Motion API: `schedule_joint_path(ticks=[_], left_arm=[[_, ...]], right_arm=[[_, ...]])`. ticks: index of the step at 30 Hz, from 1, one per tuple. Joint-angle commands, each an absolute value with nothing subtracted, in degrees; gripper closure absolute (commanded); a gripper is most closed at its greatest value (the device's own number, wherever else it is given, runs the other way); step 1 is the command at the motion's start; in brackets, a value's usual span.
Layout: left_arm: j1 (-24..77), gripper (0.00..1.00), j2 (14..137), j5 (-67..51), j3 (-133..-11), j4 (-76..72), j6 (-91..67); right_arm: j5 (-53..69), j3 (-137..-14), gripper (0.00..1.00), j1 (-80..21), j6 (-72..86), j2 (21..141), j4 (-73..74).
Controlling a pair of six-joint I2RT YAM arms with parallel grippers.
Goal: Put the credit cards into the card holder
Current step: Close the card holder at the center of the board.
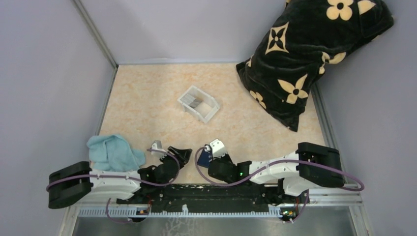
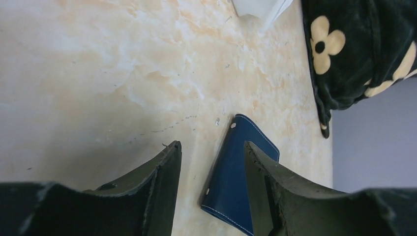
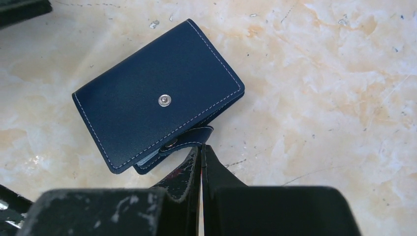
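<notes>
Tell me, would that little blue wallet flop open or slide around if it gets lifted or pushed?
Its strap tab looks unsnapped, so the navy wallet would probably flop open if lifted by one flap. Lying flat on the smooth marbled tabletop, it likely slides rather than tips.

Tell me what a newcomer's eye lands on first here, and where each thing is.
The big black pillow with cream flowers fills the far right corner. At the near edge, the navy card holder lies folded on the marbled table, the right gripper shut with its tips at the strap. A white tray sits mid-table, a light blue cloth at the near left.
</notes>
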State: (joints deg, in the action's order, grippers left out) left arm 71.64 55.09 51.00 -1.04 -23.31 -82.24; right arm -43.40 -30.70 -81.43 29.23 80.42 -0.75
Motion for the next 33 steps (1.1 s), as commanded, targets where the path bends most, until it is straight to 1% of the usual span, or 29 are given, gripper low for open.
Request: schedule_joint_path(ticks=[1, 8, 14, 17, 20, 26, 29, 33], left_arm=[[70.0, 0.44, 60.0, 44.7, -2.6, -35.7, -68.7], [68.7, 0.49, 68.6, 35.6, -6.6, -45.2, -56.6], [68.6, 0.60, 72.8, 29.7, -10.2, -46.2, -49.6], [68.6, 0.68, 74.3, 27.6, -11.9, -44.5, -48.0], [68.6, 0.72, 75.3, 25.6, -14.1, -41.3, -46.6], [68.7, 0.82, 79.5, 22.2, -20.2, -32.3, -44.1], [68.7, 0.89, 81.8, 22.0, -23.1, -27.8, -44.4], [68.7, 0.93, 83.1, 21.8, -24.2, -26.1, -44.9]], right_arm=[[-42.0, -30.3, 1.00, -80.5, 34.6, 78.3, -1.3], [-40.5, -27.7, 1.00, -77.3, 40.4, 75.1, 0.1], [-39.8, -26.2, 1.00, -75.4, 43.1, 73.1, 1.1], [-39.5, -25.7, 1.00, -74.6, 44.2, 72.6, 1.1], [-39.6, -25.2, 1.00, -74.0, 45.9, 71.8, 1.4], [-37.9, -23.8, 1.00, -71.9, 48.3, 69.9, 1.0], [-37.5, -23.4, 1.00, -71.2, 49.4, 69.4, 1.4], [-37.4, -22.3, 1.00, -70.4, 51.7, 67.8, 2.1]])
